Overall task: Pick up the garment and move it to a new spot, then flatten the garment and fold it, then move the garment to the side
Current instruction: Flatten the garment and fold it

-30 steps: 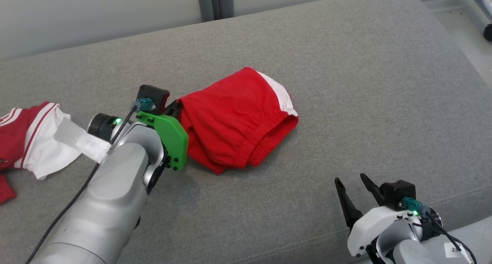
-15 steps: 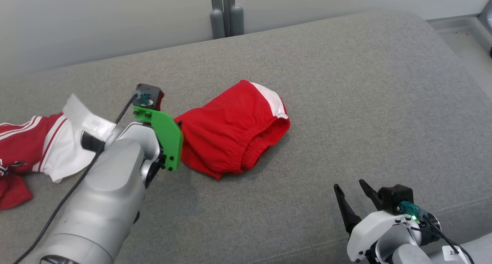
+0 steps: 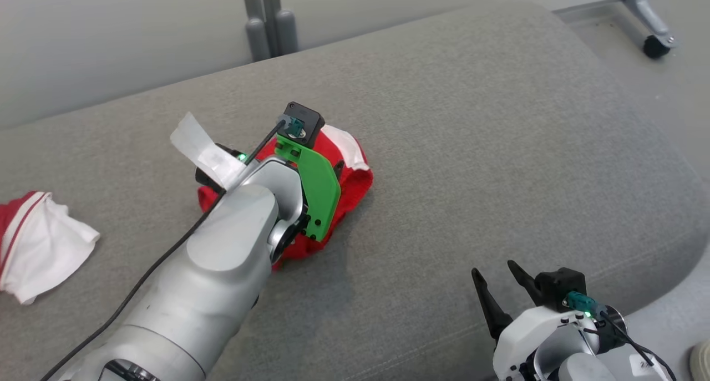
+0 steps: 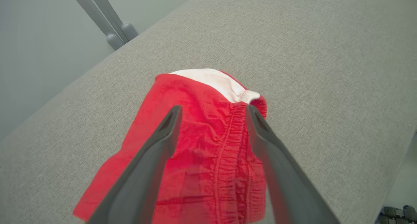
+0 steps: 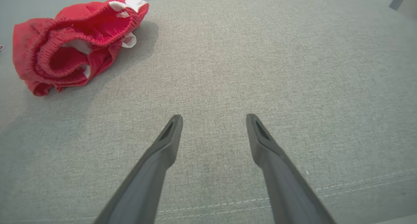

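The garment (image 4: 211, 145) is a pair of red shorts with white trim, lying bunched on the grey cushion (image 3: 499, 148). My left gripper (image 4: 213, 111) stands open just above it, one finger over each side of the elastic waistband, gripping nothing. In the head view my left arm (image 3: 238, 242) covers most of the garment (image 3: 358, 178), and red cloth shows around the wrist. My right gripper (image 3: 493, 270) is open near the cushion's front edge, well to the right of the garment (image 5: 71, 38). Nothing lies between the fingers of the right gripper (image 5: 213, 117).
A second red and white cloth (image 3: 33, 242) lies at the cushion's far left. Grey metal posts (image 3: 266, 20) stand behind the cushion by the wall. A caster (image 3: 654, 45) sits on the floor at the far right. The cushion's rounded edge drops off at the right.
My left gripper has opened and let go of the garment's edge, and it now hangs over the garment. The head camera has shifted. My right gripper stays open.
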Motion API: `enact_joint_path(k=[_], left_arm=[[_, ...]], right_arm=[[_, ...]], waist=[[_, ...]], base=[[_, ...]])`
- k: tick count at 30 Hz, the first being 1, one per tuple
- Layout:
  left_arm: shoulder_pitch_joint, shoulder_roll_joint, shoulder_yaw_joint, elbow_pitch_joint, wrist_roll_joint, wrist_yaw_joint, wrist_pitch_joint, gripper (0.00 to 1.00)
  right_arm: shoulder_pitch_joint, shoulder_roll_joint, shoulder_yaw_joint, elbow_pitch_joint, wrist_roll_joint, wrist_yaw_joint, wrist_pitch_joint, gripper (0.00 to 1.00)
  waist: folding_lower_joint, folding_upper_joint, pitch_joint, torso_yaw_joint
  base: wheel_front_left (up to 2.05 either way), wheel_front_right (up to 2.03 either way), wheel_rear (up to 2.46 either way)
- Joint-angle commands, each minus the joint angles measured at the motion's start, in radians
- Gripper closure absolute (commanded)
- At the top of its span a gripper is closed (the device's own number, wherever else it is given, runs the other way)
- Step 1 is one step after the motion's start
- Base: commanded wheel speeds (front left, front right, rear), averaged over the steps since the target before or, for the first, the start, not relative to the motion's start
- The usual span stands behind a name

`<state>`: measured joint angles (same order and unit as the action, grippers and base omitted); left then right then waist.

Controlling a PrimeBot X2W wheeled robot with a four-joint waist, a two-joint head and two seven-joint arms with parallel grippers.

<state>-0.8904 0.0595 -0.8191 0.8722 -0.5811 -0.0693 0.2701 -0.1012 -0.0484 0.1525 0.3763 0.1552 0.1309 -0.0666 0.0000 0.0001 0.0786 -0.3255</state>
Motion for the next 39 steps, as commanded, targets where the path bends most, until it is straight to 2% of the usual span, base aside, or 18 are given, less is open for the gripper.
enact_joint_path(k=[1,8,13,16,17,18,19,27,34,39], left_arm=[[0.014,0.0,-0.011,-0.003,0.006,0.009,0.007,0.0],[-0.009,0.02,-0.047,0.024,0.039,0.03,0.039,0.0],[-0.031,0.041,-0.064,0.053,0.075,0.098,0.047,0.0],[-0.03,0.039,-0.065,0.054,0.073,0.105,0.043,0.0],[-0.028,0.038,-0.064,0.055,0.066,0.098,0.045,0.36],[-0.026,0.037,-0.061,0.053,0.061,0.097,0.038,0.82],[-0.026,0.036,-0.06,0.05,0.059,0.098,0.032,1.0],[-0.059,0.02,-0.031,0.001,0.043,0.097,-0.101,1.0],[-0.121,0.009,0.014,-0.055,0.017,0.078,-0.241,1.0],[-0.178,0.002,0.009,-0.102,0.01,0.025,-0.296,1.0]], right_arm=[[-0.008,-0.002,-0.002,-0.004,-0.002,0.0,-0.005,0.0],[-0.007,-0.001,-0.005,0.002,0.012,0.0,-0.026,0.0],[-0.014,-0.001,0.0,0.015,0.028,0.0,-0.04,0.0],[-0.021,-0.001,0.01,0.024,0.04,0.0,-0.049,0.0],[-0.023,-0.001,0.012,0.026,0.043,0.0,-0.052,0.0],[-0.025,-0.001,0.016,0.03,0.044,0.0,-0.054,0.0],[-0.027,-0.001,0.019,0.033,0.046,0.0,-0.055,0.0],[-0.045,-0.001,0.025,0.055,0.047,0.0,-0.062,0.0],[-0.045,-0.001,0.029,0.072,0.054,0.0,-0.062,0.0],[-0.043,-0.001,0.033,0.084,0.055,0.0,-0.06,0.0]], waist=[[0.0,-0.0001,0.044,-0.087],[0.0,-0.0001,0.102,-0.179],[0.0,-0.0001,0.12,-0.198],[0.0,-0.0001,0.122,-0.196],[0.0,-0.0001,0.122,-0.193],[0.0,-0.0001,0.12,-0.19],[0.0,-0.0001,0.119,-0.186],[0.0,-0.0001,0.101,-0.15],[0.0,-0.0001,0.081,-0.131],[0.0,-0.0001,0.06,-0.125]], base=[[0.0,0.0,0.0],[0.0,0.0,0.0],[0.0,0.0,0.0],[0.0,0.0,0.0],[0.0,0.0,0.0],[0.0,0.0,0.0],[0.0,0.0,0.0],[0.0,0.0,0.0],[0.0,0.0,0.0],[0.0,0.0,0.0]])
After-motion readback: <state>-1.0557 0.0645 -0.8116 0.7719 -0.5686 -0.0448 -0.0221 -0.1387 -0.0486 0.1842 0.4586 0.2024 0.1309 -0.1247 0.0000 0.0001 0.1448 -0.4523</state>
